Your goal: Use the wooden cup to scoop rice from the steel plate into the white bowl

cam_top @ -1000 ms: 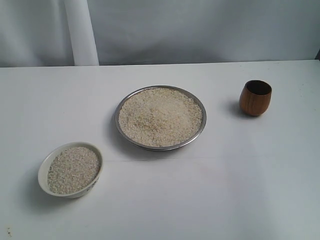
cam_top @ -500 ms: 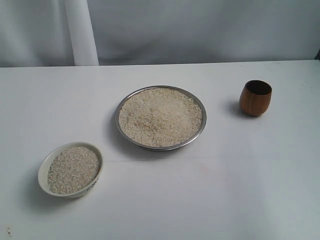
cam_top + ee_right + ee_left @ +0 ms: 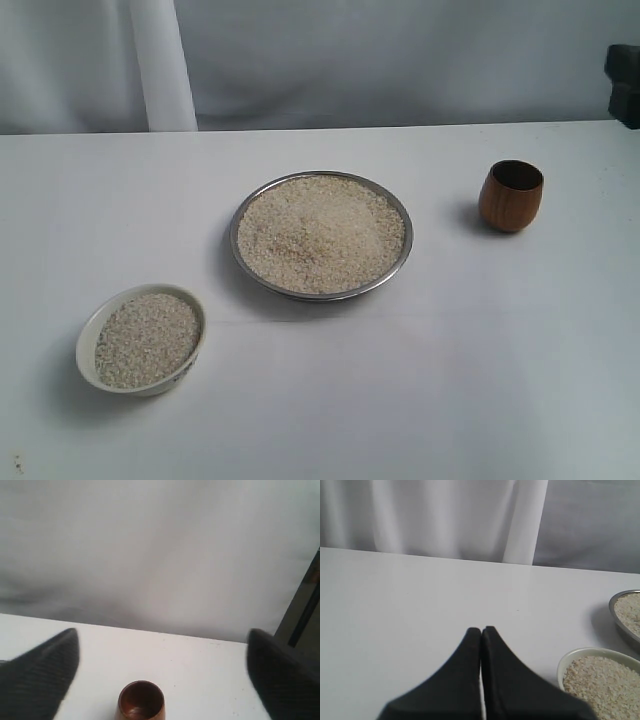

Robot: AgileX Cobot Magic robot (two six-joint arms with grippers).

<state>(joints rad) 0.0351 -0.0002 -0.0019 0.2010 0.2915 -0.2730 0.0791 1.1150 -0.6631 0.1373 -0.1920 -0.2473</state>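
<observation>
The steel plate [image 3: 399, 268] sits mid-table, heaped with rice [image 3: 320, 232]. The white bowl [image 3: 92, 335] stands at the front left, also full of rice [image 3: 147, 338]. Upright and empty, the wooden cup [image 3: 510, 196] stands at the right. My right gripper [image 3: 162, 637] is open, its fingers wide apart, with the cup [image 3: 141, 701] below and between them, untouched. A dark part of the right arm [image 3: 624, 84] shows at the exterior view's right edge. My left gripper [image 3: 481, 630] is shut and empty, over bare table beside the bowl [image 3: 570, 659]; the plate's rim [image 3: 618, 621] lies beyond.
The white table [image 3: 480, 360] runs back to a grey-white curtain [image 3: 400, 60], with a white post [image 3: 160, 65] at the back left. A dark upright frame [image 3: 305, 605] stands past the table's edge in the right wrist view.
The right arm's dark part has come into the exterior view at the upper right edge. Plate, bowl and cup have not moved.
</observation>
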